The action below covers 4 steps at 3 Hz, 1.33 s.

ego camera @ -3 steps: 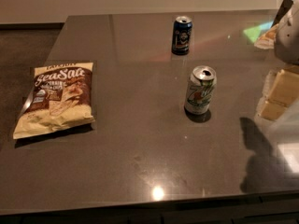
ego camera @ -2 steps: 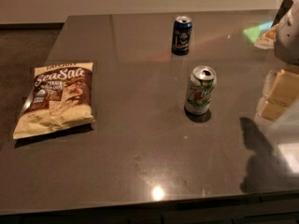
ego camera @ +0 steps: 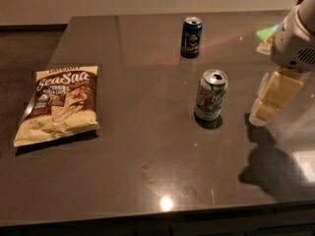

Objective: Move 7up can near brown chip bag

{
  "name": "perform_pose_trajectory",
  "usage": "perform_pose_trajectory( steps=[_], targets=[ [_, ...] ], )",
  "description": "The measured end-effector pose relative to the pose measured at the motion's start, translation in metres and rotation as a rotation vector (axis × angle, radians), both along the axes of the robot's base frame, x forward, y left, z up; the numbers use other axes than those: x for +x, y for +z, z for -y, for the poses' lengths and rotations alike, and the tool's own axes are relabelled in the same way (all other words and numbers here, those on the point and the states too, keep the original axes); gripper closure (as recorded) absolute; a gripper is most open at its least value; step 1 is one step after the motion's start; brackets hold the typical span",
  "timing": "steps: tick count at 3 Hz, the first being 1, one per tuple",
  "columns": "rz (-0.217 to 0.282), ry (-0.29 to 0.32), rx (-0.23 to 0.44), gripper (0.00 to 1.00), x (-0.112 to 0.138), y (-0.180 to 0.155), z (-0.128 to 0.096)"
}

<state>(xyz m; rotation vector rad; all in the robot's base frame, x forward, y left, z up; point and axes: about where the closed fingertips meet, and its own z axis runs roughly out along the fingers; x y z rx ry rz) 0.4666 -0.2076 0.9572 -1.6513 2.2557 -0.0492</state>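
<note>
The 7up can [ego camera: 211,94] stands upright on the dark table [ego camera: 147,171], right of centre, silver-white with green markings. The brown chip bag [ego camera: 61,103] lies flat at the table's left side, cream-yellow with a brown panel and "Sea Salt" lettering, far from the can. My gripper [ego camera: 261,113] hangs from the white arm [ego camera: 295,38] at the right edge of the view. It is just to the right of the 7up can, at about the can's height and apart from it. It holds nothing that I can see.
A dark blue can [ego camera: 191,37] stands upright behind the 7up can, toward the table's far edge. The arm's shadow [ego camera: 268,161] falls on the table at the front right. The floor lies beyond the table's left edge.
My gripper has moved a little to the left, closer to the 7up can. The cans and the bag have not moved.
</note>
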Motion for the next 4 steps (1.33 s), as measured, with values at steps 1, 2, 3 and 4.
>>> perform_pose_trajectory(
  steps=[1,2,3,4],
  targets=[
    [0.008,-0.013,0.081,0.00,0.019,-0.012,-0.016],
    [0.015,-0.016,0.149,0.00,0.036,-0.023,-0.036],
    [0.015,-0.016,0.197,0.00,0.046,-0.035,-0.053],
    [0.019,-0.029,0.217,0.16,0.055,-0.044,-0.059]
  ],
)
